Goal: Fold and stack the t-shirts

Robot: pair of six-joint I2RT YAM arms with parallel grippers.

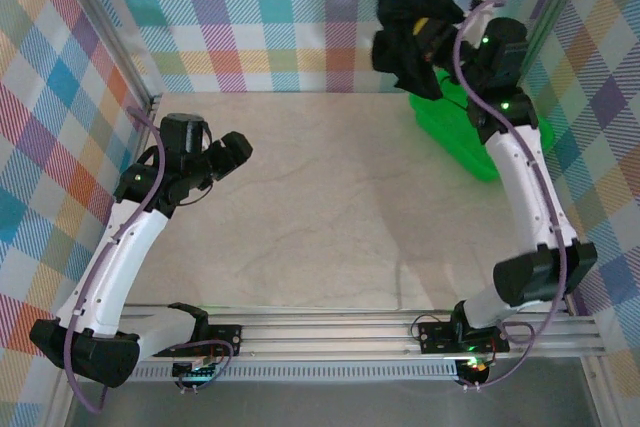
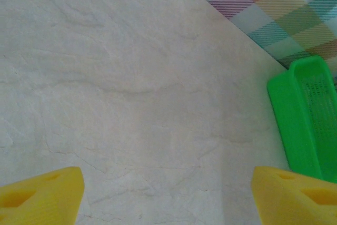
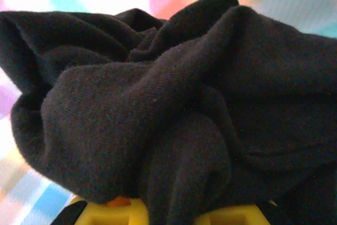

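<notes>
Fetching step: right gripper (image 1: 428, 27) clamps bunched black t-shirt (image 1: 405, 7), raised near green basket (image 1: 460, 142) at tabletop (image 1: 330, 207) far-right corner; left gripper (image 2: 168, 193) wide open, empty. Next move: lay shirt flat mid-tabletop

L arm (image 1: 112, 252), lower left of top view: white link shells are alternating w/ blk joint housings, and a grey-purple cable (image 1: 157, 152) is trailing along it. R arm (image 1: 527, 187), right side, is wearing the same white/blk scheme w/ its own cable (image 1: 458, 57). Green LEDs (image 1: 137, 179) are glowing on joints of both. Blk base brackets (image 1: 205, 335) are bolting onto a silver rail (image 1: 340, 332) at btm. L wrist view: yellow fingers (image 2: 45, 196) w/ recessed pockets are showing in btm corners. R wrist view: yellow finger blocks (image 3: 226, 217) are peeking at btm edge.
</notes>
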